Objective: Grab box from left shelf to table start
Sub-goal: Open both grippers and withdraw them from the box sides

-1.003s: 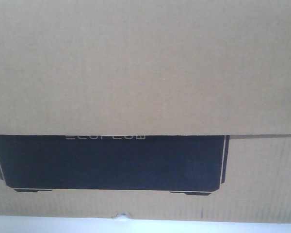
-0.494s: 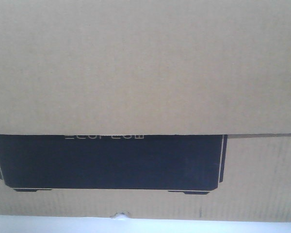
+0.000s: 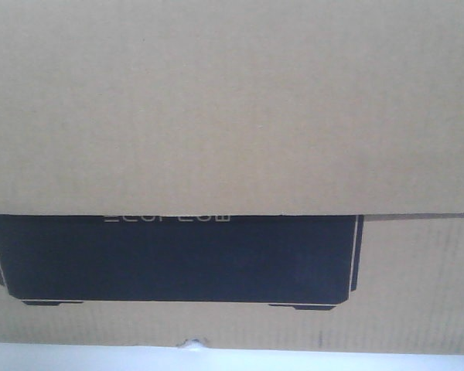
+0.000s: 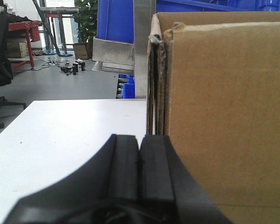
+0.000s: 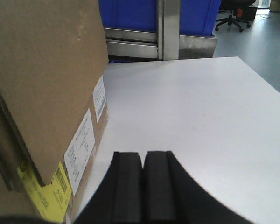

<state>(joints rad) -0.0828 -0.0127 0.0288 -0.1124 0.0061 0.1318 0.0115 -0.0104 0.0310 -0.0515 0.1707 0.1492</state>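
Cardboard fills the front view: the box (image 3: 232, 108), brown and finely corrugated, with a black panel (image 3: 174, 259) outlined in thin white under pale lettering cut off by the overlapping flap. It stands on the table (image 4: 60, 140), a smooth white top. From the left wrist view the box's side wall rises just right of the left gripper (image 4: 139, 161), whose black rubbery pads are pressed together with nothing between them. From the right wrist view the box stands just left of the right gripper (image 5: 142, 179), likewise closed and empty; white labels (image 5: 81, 149) and a yellow sticker (image 5: 44, 196) mark that wall. Beyond the fingers stands the left shelf (image 5: 165, 32), brushed steel holding blue bins (image 4: 114, 18). Farther off is grey floor, a potted plant (image 4: 87, 18) and an office chair (image 5: 233, 11).
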